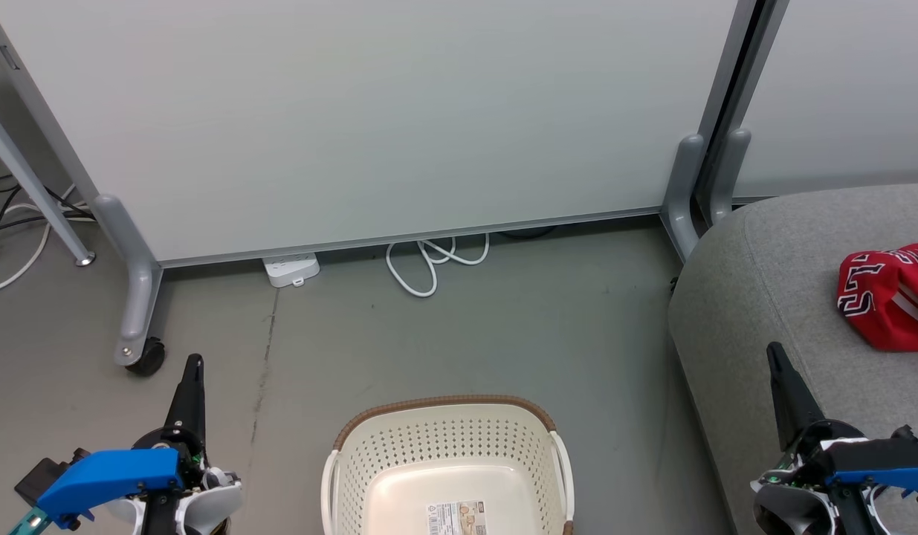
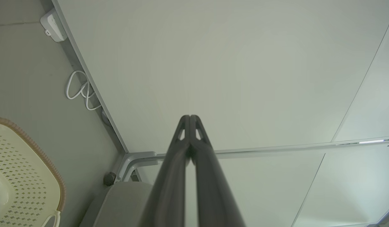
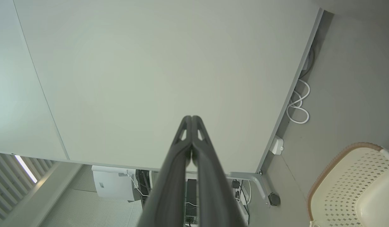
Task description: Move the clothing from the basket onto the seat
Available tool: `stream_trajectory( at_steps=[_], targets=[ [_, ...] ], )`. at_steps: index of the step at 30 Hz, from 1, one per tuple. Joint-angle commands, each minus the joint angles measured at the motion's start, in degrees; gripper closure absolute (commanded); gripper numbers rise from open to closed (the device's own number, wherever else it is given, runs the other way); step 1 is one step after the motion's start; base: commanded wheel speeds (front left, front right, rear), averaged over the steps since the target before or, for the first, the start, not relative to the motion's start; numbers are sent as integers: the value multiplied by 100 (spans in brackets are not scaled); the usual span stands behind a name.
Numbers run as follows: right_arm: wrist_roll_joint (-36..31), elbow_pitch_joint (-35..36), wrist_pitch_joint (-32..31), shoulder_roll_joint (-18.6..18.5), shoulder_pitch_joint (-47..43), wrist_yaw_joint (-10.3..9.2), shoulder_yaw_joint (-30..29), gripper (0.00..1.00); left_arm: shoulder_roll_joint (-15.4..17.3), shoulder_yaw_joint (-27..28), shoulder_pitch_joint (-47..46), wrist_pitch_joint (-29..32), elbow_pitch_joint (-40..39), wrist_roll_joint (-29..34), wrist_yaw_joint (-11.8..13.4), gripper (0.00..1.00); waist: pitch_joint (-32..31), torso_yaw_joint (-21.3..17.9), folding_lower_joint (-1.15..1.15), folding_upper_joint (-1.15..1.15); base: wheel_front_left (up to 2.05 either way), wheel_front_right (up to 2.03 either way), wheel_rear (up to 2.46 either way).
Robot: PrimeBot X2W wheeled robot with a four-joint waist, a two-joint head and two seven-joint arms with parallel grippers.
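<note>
Left jaws: pressed together, holding nothing.
Right jaws: same; I reckon finished.
Basket (image 1: 444, 442): bare, between them.
Red clothing (image 1: 882, 305): on seat (image 1: 763, 312) beyond right jaws.

**Cut off, too small, unclear**

In my head view the oval cream-white perforated plastic basket (image 1: 444, 435) runs off the bottom edge, and the print on its label sticker (image 1: 456, 518) is too small for me to read. The crumpled red clothing with white trim (image 1: 886, 301) and the rounded grey fabric seat (image 1: 756, 297) are cut by the right edge; one garment or two, I cannot tell.
</note>
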State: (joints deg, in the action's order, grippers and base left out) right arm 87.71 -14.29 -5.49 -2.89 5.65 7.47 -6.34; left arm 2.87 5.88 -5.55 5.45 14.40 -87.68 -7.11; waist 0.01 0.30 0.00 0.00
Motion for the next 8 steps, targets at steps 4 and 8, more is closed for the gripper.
stream_trajectory(
  at_steps=[4,8],
  targets=[
    [231,27,-59,2,76,4,-19,100,1,46,-89,59,-41,-220,-54,100,6,-11,0,0,0,0,0],
    [378,31,-103,3,87,3,-25,100,1,64,-100,99,-46,-377,-61,100,12,-21,0,0,0,0,0]
  ],
)
